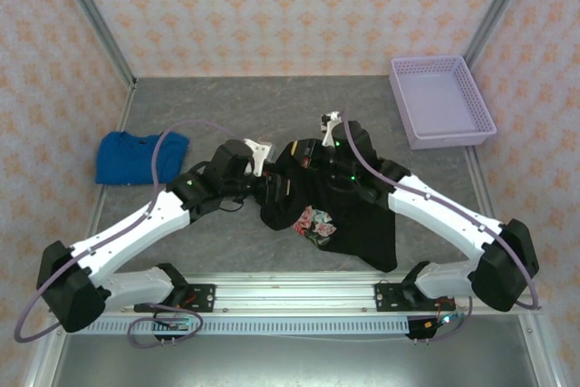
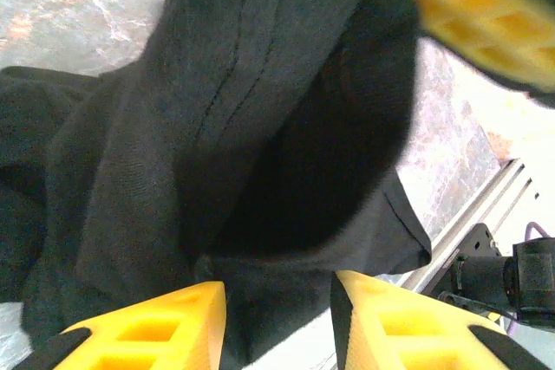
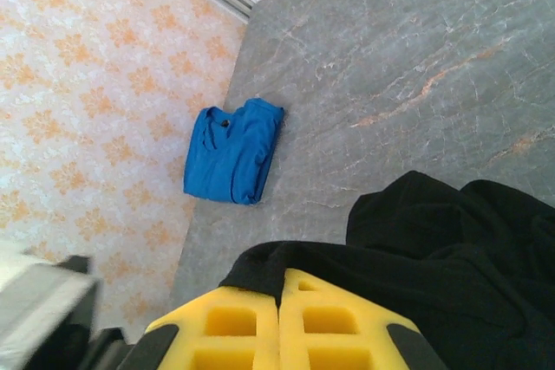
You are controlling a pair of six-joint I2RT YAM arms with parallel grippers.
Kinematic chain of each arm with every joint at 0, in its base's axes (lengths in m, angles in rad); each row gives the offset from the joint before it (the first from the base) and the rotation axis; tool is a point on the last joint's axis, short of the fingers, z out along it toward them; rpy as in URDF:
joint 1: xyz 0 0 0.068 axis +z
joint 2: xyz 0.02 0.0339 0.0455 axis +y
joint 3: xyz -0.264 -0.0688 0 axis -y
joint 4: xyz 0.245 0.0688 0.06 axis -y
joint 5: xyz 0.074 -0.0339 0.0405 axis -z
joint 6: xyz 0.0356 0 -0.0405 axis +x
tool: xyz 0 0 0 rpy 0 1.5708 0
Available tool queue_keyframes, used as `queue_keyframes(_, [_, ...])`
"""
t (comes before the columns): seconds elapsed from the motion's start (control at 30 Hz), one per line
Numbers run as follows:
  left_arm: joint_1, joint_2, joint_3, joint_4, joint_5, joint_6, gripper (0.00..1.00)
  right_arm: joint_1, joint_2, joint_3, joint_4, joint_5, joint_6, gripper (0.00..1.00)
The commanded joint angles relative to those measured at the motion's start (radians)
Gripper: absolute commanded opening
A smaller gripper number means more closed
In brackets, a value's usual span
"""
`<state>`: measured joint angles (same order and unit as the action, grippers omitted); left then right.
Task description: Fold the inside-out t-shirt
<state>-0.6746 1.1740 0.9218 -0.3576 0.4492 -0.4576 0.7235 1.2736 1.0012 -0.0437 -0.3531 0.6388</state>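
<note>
The inside-out t-shirt (image 1: 353, 215) is black and lies bunched in the middle of the table, with a floral print (image 1: 314, 224) showing near its front. My right gripper (image 1: 306, 153) holds its upper edge raised. In the right wrist view that gripper (image 3: 279, 301) is shut, with a black hem of the t-shirt (image 3: 451, 249) pinched between its yellow fingers. My left gripper (image 1: 272, 186) is at the shirt's left side. In the left wrist view its (image 2: 277, 318) fingers stand apart, with hanging folds of the t-shirt (image 2: 217, 127) reaching down into the gap. A yellow finger of the right gripper (image 2: 486, 6) shows at the upper right.
A folded bright blue garment (image 1: 140, 156) (image 3: 232, 152) lies at the table's left edge by the wall. A purple basket (image 1: 399, 97) stands at the back right. The arms' mounting rail (image 1: 290, 295) runs along the near edge.
</note>
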Motion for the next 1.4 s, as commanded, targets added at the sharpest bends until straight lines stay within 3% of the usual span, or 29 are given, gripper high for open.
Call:
queue_keyframes(0.0, [-0.013, 0.035, 0.044, 0.041, 0.044, 0.052, 0.38, -0.012, -0.052, -0.007, 0.031, 0.001, -0.009, 0.0])
queue_keyframes(0.3, [-0.013, 0.061, 0.071, 0.054, -0.021, 0.162, 0.52, -0.012, -0.048, 0.004, 0.011, -0.01, -0.032, 0.0])
queue_keyframes(0.53, [-0.012, 0.081, 0.044, 0.178, 0.053, 0.204, 0.58, -0.012, -0.049, 0.007, 0.01, -0.01, -0.035, 0.0])
queue_keyframes(0.73, [-0.013, 0.087, 0.017, 0.227, 0.113, 0.232, 0.51, -0.015, -0.058, 0.004, 0.004, -0.001, -0.042, 0.0])
queue_keyframes(0.9, [-0.013, 0.09, 0.001, 0.224, 0.198, 0.252, 0.34, -0.028, -0.074, 0.002, -0.003, 0.006, -0.048, 0.0])
queue_keyframes(1.0, [-0.015, 0.085, -0.022, 0.228, 0.235, 0.25, 0.3, -0.036, -0.085, 0.005, -0.008, 0.007, -0.05, 0.0])
queue_keyframes(1.23, [-0.028, 0.11, -0.012, 0.212, 0.175, 0.275, 0.33, -0.043, -0.085, 0.025, 0.01, -0.033, -0.027, 0.0])
queue_keyframes(1.37, [-0.028, 0.135, 0.013, 0.232, 0.151, 0.277, 0.25, -0.044, -0.085, 0.021, 0.003, -0.025, -0.028, 0.0])
